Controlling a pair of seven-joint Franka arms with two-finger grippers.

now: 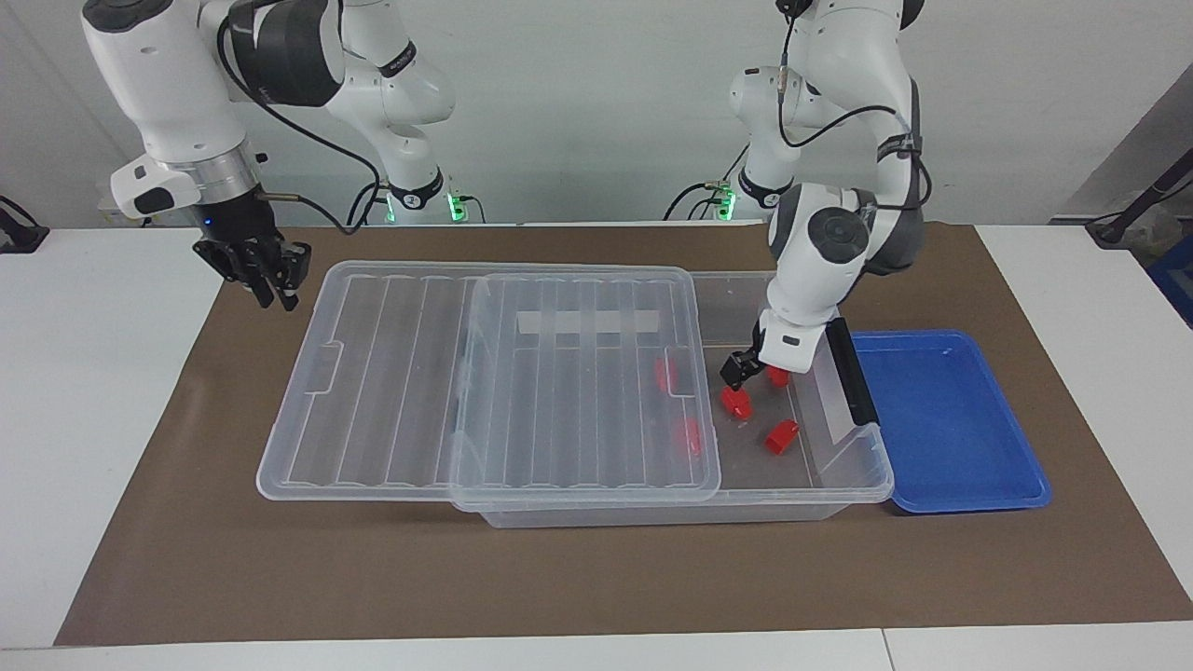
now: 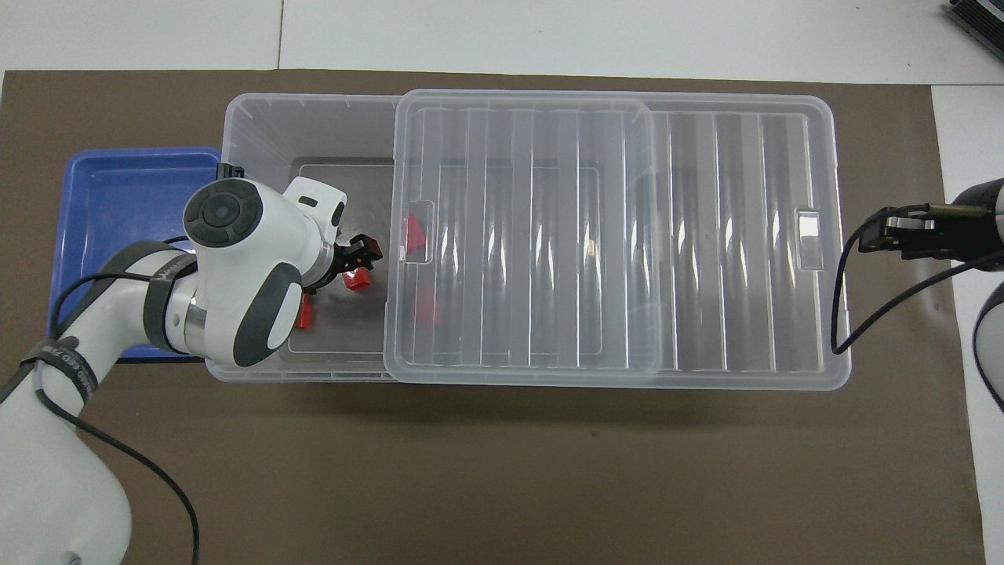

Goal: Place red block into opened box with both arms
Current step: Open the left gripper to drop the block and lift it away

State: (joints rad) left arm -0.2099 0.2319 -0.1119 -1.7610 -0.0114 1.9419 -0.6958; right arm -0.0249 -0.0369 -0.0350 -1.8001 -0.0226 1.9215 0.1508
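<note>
1. Inside the open end of the large clear plastic storage box (image 1: 792, 499), the left gripper (image 1: 736, 375) is hanging well above the floor, its jaws standing apart and gripping nothing.
2. Directly beneath those jaws, the small bright red plastic block (image 1: 737, 402) is lying free on the box floor, not touching the fingertips.
3. Four look-alike red blocks are sharing the box with it. One (image 1: 781, 434) is lying near the jaws, toward the black bar handle (image 1: 850, 373). Another (image 1: 776, 376) is peeking out just beside the gripper. Two (image 1: 690, 433) are showing through the ribbed clear lid (image 1: 485, 373).
4. That lid is sitting slid partway off, covering the part of the box away from the left jaws and overhanging toward the right arm's end of the table.
5. Off that overhanging end, the right gripper (image 1: 270, 280) is hovering over the brown mat (image 1: 559, 578) with its fingertips closing on nothing; this arm is waiting.
6. Beside the handle, the shallow blue plastic tray (image 1: 960, 419) is showing no red block.
7. Judging from this, the placing is looking done, since every block in view is lying in the box. What is remaining is probably lifting the left gripper out and perhaps sliding the lid over the opening.
</note>
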